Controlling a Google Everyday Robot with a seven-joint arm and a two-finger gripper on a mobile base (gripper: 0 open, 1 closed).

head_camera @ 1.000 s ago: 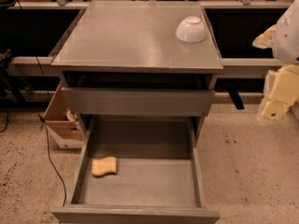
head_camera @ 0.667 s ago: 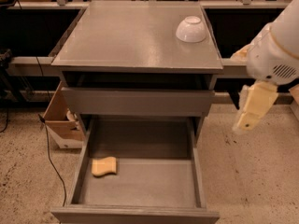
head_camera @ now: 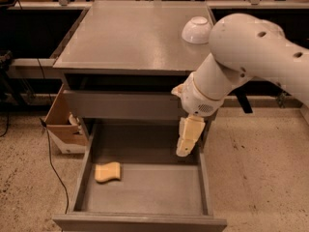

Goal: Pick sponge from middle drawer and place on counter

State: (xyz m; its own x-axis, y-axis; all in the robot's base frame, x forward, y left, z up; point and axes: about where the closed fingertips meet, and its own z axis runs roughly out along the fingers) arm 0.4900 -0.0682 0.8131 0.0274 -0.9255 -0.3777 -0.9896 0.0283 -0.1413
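Tool (head_camera: 184, 150) over smooth-floored middle drawer (head_camera: 154, 190)

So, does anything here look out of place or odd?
A white bowl seems to sit upside down near the back right corner of the counter, and a lone sponge lies slightly askew at the left of the open middle drawer. Nothing looks spilled or broken. The gripper hangs over the drawer's right side, apart from the sponge.

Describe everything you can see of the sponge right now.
The sponge is a small yellow-tan, foam-looking block with rounded corners and a pinched waist. It lies flat on the floor of the open middle drawer, near its left wall but seemingly not against it. The gripper hangs over the drawer's right rear, apart from the sponge.
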